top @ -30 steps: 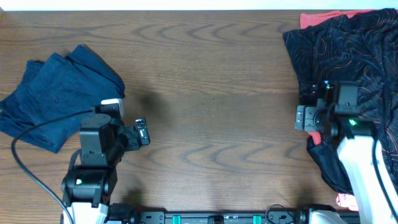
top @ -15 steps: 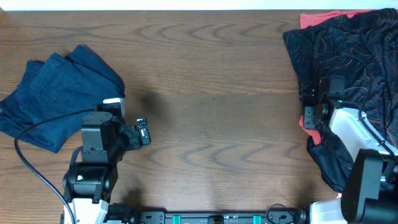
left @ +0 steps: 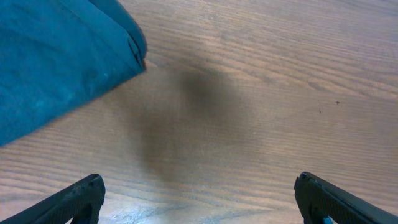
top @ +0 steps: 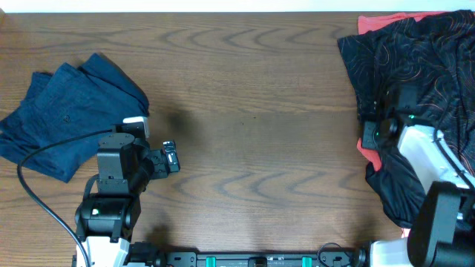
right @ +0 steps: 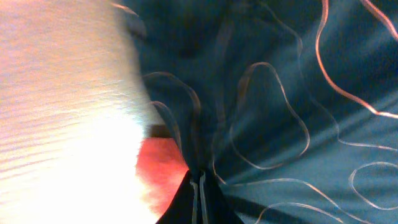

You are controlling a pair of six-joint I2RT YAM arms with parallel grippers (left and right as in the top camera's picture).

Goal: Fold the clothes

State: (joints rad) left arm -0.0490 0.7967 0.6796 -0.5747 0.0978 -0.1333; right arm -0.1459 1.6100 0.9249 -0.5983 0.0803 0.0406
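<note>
The black jersey (top: 423, 67) is spread along the right edge of the worktop (top: 252, 111). Its long axis runs from the far edge toward the near edge, and its right part is cut off by the frame. Its left hem faces the middle of the worktop. The right gripper (top: 369, 137) is placed at that hem, about halfway along the garment's length, with the arm lying over the near part of the cloth.

In the right wrist view the fingers (right: 198, 202) are seen drawn almost together. Creases of the black jersey (right: 280, 93) converge at their tips, so a fold of the hem is taken to be pinched. A patch of coral-pink shirt (right: 158, 165) is exposed just beside the tips, under the jersey's edge. The same colour is seen overhead by the gripper and at the far corner of the pile (top: 371, 24).

The navy garment (top: 67, 119) is laid at the left side, crumpled, with its long axis slanting from near-left to far-right. The left gripper (top: 171, 158) is held just right of it, apart from the cloth. In the left wrist view it (left: 199, 183) is spread wide and empty above bare worktop (left: 261, 93). A corner of the navy garment (left: 56, 62) is visible ahead and to the left.
</note>
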